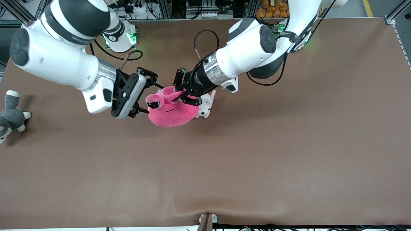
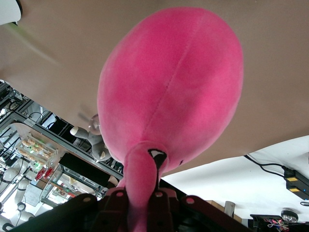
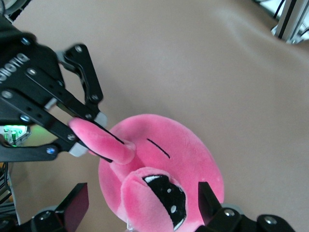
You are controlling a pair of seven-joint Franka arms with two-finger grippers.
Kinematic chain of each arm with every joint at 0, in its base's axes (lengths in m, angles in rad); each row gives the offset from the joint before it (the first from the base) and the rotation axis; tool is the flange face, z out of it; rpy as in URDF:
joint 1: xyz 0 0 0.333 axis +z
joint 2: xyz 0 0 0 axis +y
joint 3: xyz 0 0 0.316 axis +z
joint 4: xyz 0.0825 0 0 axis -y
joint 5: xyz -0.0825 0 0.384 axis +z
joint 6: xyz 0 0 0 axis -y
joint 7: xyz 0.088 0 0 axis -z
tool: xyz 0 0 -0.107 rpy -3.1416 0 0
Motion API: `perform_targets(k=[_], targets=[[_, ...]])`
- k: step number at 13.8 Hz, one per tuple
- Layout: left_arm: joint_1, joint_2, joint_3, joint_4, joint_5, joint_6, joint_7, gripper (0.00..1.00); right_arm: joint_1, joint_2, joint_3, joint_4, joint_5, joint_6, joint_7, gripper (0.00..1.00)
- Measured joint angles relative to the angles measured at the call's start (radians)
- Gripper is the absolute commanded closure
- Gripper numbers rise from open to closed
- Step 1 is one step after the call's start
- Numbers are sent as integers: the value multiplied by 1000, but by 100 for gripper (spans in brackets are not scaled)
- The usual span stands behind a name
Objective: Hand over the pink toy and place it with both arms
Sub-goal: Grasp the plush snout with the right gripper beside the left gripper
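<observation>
The pink toy point(image 1: 173, 114) hangs over the middle of the table between both grippers. My left gripper point(image 1: 181, 96) is shut on one of its eye stalks; in the left wrist view the stalk runs between the fingers of this gripper point(image 2: 140, 203) and the toy's body point(image 2: 174, 87) hangs below. My right gripper point(image 1: 152, 98) is open, with its fingers on either side of the other eye stalk. In the right wrist view the black eye sits between the spread fingers of my right gripper point(image 3: 143, 200), apart from both, on the toy point(image 3: 183, 154). The left gripper point(image 3: 87, 133) shows there too.
A small pale pink-and-white puppy plush point(image 1: 205, 106) lies on the brown table point(image 1: 257, 154) under the left wrist, beside the pink toy. A grey-and-white plush animal point(image 1: 11, 115) lies at the right arm's end of the table.
</observation>
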State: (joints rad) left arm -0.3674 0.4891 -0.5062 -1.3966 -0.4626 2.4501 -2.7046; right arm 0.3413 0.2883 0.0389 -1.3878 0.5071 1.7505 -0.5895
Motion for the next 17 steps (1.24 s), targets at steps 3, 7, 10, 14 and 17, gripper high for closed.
perform_targets(k=[3,7,10,14,17], targets=[[0,1,2,0,0,1,0,100,4,0,0,-27,-1,-10,0,0],[0,7,4,0,0,1,0,100,4,0,0,-27,-17,-12,-4,100],[0,8,5,0,0,1,0,100,4,0,-2,-27,-20,-9,-7,100],[0,8,6,0,0,1,0,88,4,-2,-2,-25,-20,-8,-7,100],[0,8,5,1,37,1,2,0,4,-5,-4,-22,-20,-8,-7,100]])
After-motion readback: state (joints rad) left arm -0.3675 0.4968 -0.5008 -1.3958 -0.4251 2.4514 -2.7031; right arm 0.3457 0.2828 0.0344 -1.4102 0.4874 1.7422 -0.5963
